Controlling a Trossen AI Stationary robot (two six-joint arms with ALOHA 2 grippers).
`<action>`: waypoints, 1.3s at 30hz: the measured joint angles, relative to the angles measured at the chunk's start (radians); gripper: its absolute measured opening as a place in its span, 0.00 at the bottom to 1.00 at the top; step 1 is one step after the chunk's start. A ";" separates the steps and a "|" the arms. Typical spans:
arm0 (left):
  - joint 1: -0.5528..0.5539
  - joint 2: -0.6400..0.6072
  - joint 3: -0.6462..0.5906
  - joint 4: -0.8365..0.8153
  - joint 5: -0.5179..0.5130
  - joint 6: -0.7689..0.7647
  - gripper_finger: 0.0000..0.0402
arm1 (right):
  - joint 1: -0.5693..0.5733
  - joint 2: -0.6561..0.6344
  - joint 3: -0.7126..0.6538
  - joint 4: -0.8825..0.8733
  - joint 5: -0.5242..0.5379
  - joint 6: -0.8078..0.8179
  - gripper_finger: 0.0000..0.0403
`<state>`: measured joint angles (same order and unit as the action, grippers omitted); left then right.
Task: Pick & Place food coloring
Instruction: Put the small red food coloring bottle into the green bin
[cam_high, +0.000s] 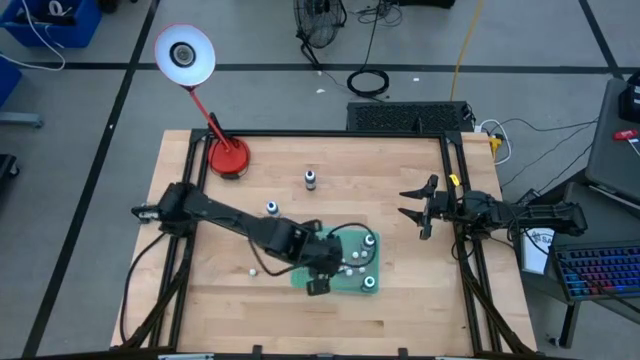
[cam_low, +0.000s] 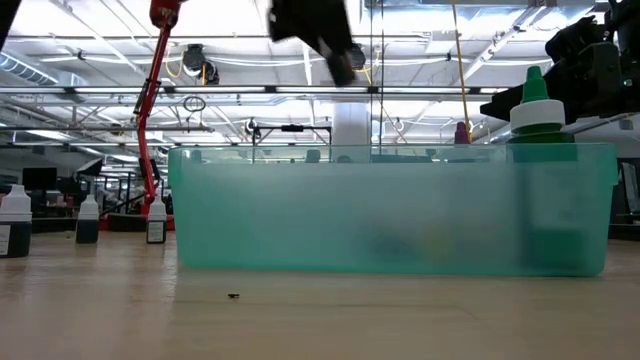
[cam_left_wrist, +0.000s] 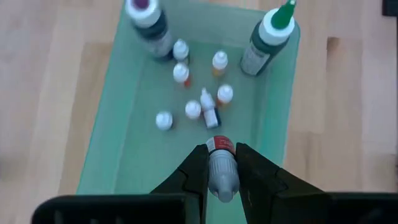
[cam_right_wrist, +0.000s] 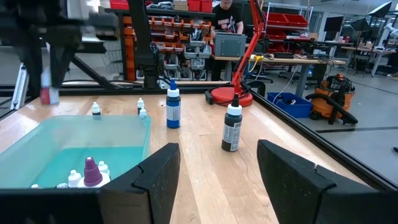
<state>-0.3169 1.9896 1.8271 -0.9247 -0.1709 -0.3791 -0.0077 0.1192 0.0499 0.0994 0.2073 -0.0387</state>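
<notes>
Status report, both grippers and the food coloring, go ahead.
Left gripper shut on small bottle, above green tray. Right gripper open, waiting at table's right. Nothing in the way.

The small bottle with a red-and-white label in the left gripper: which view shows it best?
The left wrist view: the small bottle with a red-and-white label sits pinched in the left gripper above the translucent green tray. The high view hides it under the arm; the low and right wrist views show only blur.

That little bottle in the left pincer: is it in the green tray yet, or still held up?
Held up. The left pincer is shut on the little bottle, above the green tray, not yet released.
</notes>
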 joint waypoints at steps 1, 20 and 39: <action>0.006 0.018 0.000 0.015 0.009 0.025 0.16 | 0.000 0.000 0.000 0.000 0.000 0.000 0.50; 0.060 0.306 0.005 0.094 0.040 0.107 0.15 | 0.000 0.000 0.000 0.000 0.000 0.000 0.51; 0.046 0.319 -0.002 0.112 0.126 0.114 0.25 | 0.000 0.000 0.000 0.001 0.000 0.000 0.50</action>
<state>-0.2707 2.3081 1.8248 -0.8127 -0.0448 -0.2655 -0.0074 0.1192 0.0502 0.1001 0.2073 -0.0383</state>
